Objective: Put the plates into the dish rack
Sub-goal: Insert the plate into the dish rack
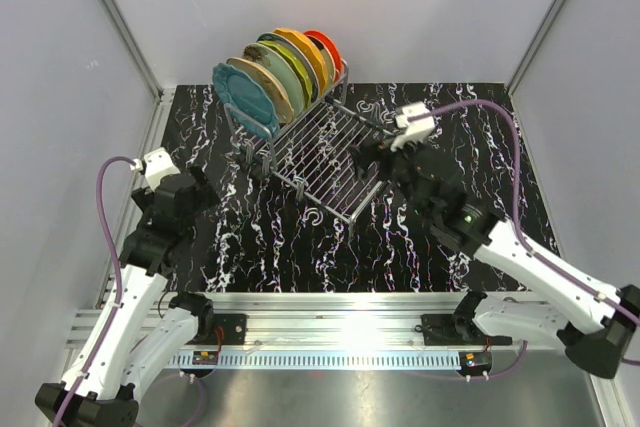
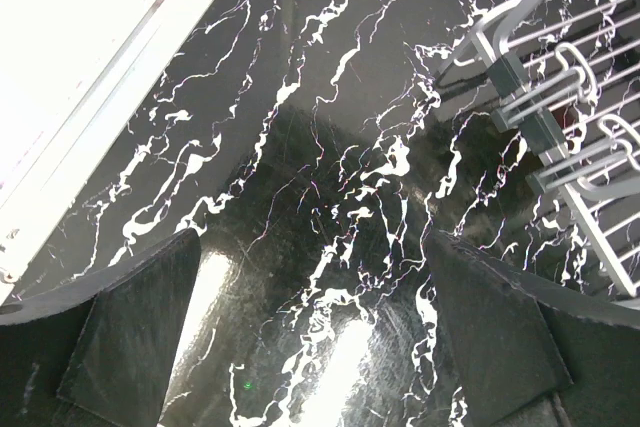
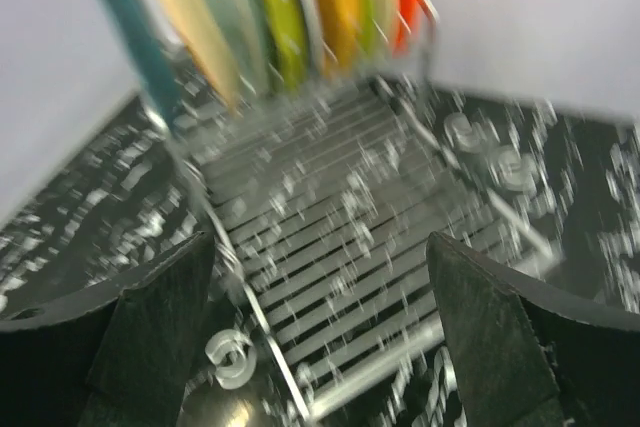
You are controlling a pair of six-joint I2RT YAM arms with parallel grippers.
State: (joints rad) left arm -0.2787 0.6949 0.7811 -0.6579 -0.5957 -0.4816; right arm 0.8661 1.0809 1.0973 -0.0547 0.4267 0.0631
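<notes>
Several plates (image 1: 280, 69) stand on edge in a row in the raised slotted end of the dish rack (image 1: 330, 157), running from teal (image 1: 240, 94) at the front to red-orange (image 1: 329, 47) at the back. In the right wrist view the plates (image 3: 275, 7) show blurred above the rack's flat grid (image 3: 380, 247). My right gripper (image 1: 368, 155) (image 3: 320, 277) hovers open over the grid's near right edge with nothing between its fingers (image 3: 160, 332). My left gripper (image 1: 203, 185) (image 2: 315, 297) is open and empty over the bare tabletop, left of the rack's corner (image 2: 560, 77).
The black marbled tabletop (image 1: 260, 237) is bounded by grey walls on three sides and a metal rail (image 1: 330, 307) at the near edge. A bright white strip (image 2: 90, 77) runs along the table's left edge.
</notes>
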